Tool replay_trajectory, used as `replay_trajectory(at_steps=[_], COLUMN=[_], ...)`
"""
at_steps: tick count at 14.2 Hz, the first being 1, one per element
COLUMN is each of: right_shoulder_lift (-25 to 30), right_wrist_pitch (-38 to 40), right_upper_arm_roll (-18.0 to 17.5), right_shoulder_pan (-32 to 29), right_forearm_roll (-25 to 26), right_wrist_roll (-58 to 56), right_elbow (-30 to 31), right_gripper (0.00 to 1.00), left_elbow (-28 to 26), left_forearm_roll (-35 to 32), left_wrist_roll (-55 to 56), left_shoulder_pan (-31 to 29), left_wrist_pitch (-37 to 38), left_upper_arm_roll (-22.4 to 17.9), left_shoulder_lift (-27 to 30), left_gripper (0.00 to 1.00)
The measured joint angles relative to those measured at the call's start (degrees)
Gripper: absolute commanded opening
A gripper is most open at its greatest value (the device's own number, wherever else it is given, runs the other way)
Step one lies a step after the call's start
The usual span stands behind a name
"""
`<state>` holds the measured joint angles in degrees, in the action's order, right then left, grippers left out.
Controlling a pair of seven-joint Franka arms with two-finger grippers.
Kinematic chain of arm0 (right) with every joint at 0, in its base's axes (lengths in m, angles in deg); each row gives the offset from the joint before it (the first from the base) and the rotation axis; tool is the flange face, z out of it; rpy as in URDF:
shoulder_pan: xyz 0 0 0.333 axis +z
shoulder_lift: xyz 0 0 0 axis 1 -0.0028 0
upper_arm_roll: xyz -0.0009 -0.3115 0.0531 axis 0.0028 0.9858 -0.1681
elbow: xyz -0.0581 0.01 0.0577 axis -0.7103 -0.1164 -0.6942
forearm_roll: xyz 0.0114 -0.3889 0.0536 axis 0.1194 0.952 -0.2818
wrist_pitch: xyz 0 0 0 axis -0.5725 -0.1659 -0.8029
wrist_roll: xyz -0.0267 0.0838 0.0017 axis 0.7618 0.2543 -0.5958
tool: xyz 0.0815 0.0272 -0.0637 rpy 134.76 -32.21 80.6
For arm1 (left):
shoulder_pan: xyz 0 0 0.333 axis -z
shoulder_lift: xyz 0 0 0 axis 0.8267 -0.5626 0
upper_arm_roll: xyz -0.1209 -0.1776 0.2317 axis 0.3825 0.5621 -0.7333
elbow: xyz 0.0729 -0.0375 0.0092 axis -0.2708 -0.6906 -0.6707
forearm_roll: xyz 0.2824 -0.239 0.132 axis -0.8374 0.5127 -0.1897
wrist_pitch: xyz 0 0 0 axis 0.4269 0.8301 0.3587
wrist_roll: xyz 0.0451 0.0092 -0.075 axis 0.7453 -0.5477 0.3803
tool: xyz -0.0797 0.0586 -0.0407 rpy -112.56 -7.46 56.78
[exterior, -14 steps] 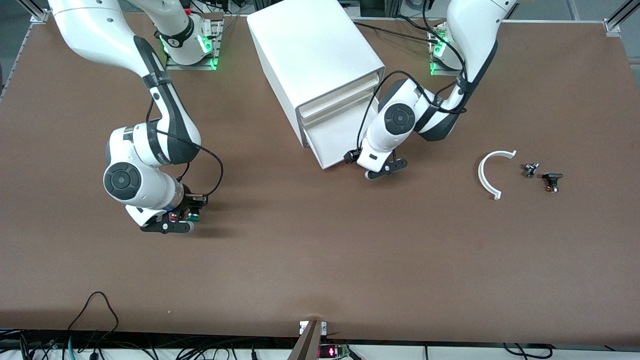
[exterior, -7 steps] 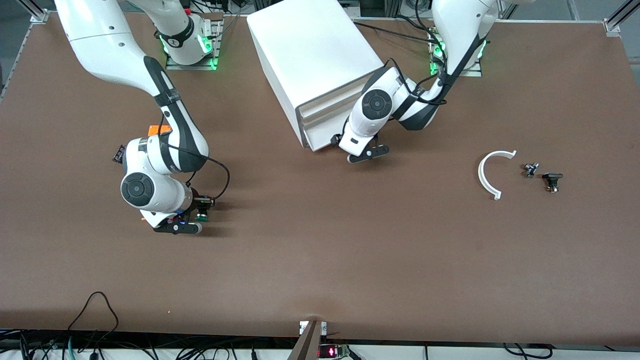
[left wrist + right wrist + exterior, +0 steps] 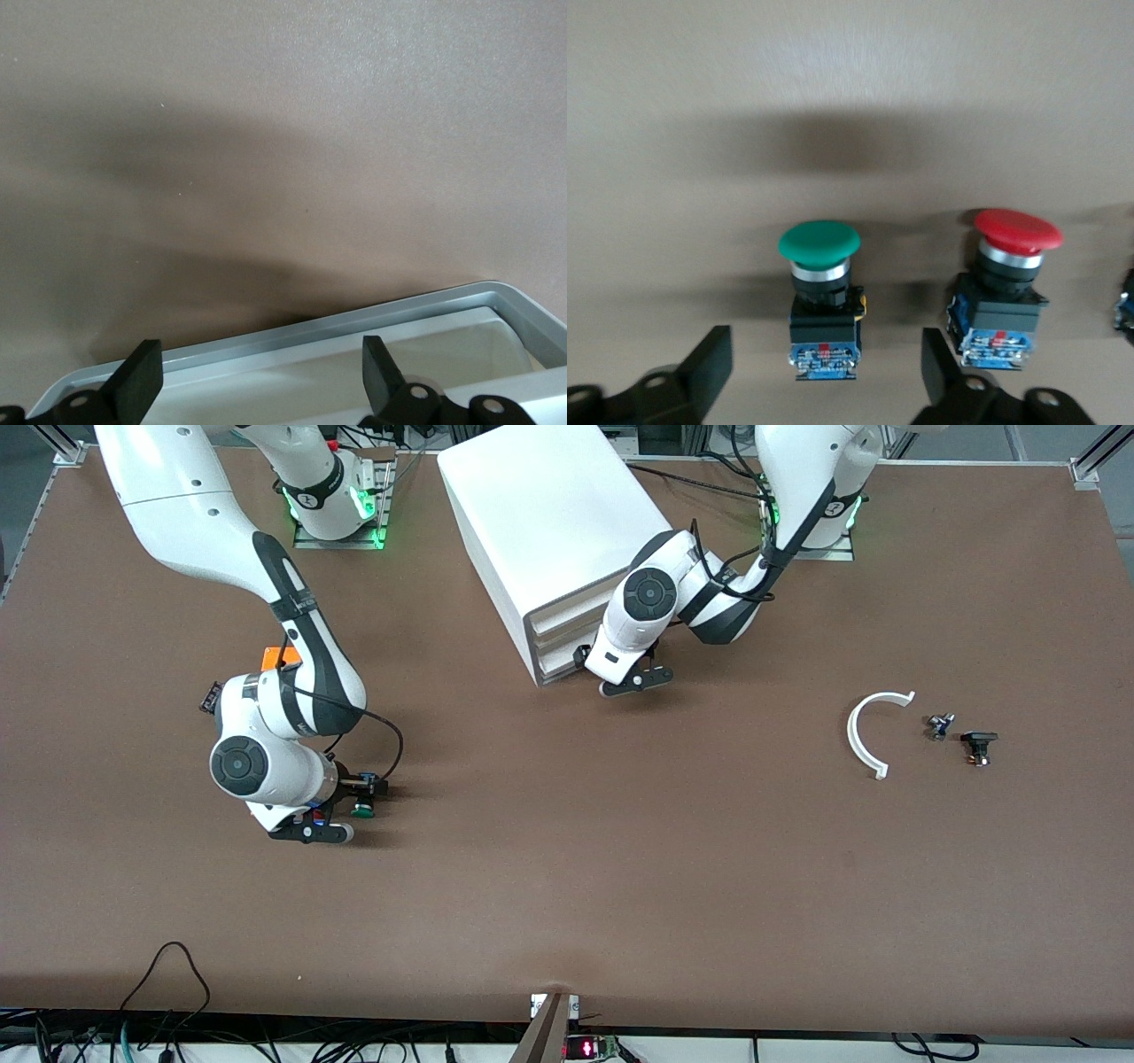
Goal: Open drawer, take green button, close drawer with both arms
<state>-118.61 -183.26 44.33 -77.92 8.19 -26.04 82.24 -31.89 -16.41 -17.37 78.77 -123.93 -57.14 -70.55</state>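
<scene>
Right gripper [image 3: 330, 821] spread open at lower left, green button [image 3: 820, 292] standing released between its fingers. Left gripper [image 3: 631, 680], open too, presses against the drawer [image 3: 556, 657] front at upper centre.

My arms [image 3: 221, 522] are white with black bands. The button [image 3: 820, 266] has a green cap and black-and-blue body, its neighbour [image 3: 1016, 233] a red cap; the bench [image 3: 620, 850] is brown.

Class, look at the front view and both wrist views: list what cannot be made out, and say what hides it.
- Front view: the button is mostly hidden under the right gripper.
- Front view: the drawer front is partly covered by the left gripper.
- Left wrist view: the cabinet is cut off by the picture edge.
- Front view: two small dark parts are too small to identify.
</scene>
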Motion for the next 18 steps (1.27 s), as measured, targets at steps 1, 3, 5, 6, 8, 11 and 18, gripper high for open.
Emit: replay_trajectory(at_steps=[1,3,5,6,8,11,18], right_shoulder_lift=[1.04,3.36,5.73,7.05,9.97,14.8,27.42], right_wrist_pitch=[1.87,8.74,12.78,13.5,14.91,18.15,25.25], right_upper_arm_roll=[0.0,0.01,0.07,0.17,0.34,0.68,0.83], right_shoulder_pan=[-0.06,-0.22,-1.0,-1.61,-3.41,-4.88,-9.13], right_forearm_roll=[0.0,-0.01,0.0,0.02,0.02,0.02,0.49], right_wrist_roll=[0.0,0.0,-0.68,-1.28,-3.12,-5.28,-6.18], right_elbow=[-1.07,-5.23,-8.73,-9.54,-10.14,-10.23,-6.03], right_gripper=[1.0,1.0,1.0,1.0,1.0,1.0,1.0], left_elbow=[-0.03,-0.1,-0.12,-0.12,-0.14,-0.16,2.99], left_forearm_roll=[0.5,1.21,1.52,1.53,1.54,1.54,1.54], left_wrist_roll=[0.12,0.2,0.27,0.34,0.4,0.41,0.02], left_shoulder_pan=[0.02,0.07,0.08,0.08,0.08,0.04,-1.11], left_wrist_pitch=[0.03,0.08,0.09,0.1,0.15,0.47,3.45], left_upper_arm_roll=[0.11,0.38,1.01,1.25,1.47,1.47,1.48], left_shoulder_lift=[0.0,-0.01,-0.01,-0.01,-0.01,-0.02,0.21], left_gripper=[0.99,0.99,0.99,0.99,0.99,0.99,0.99])
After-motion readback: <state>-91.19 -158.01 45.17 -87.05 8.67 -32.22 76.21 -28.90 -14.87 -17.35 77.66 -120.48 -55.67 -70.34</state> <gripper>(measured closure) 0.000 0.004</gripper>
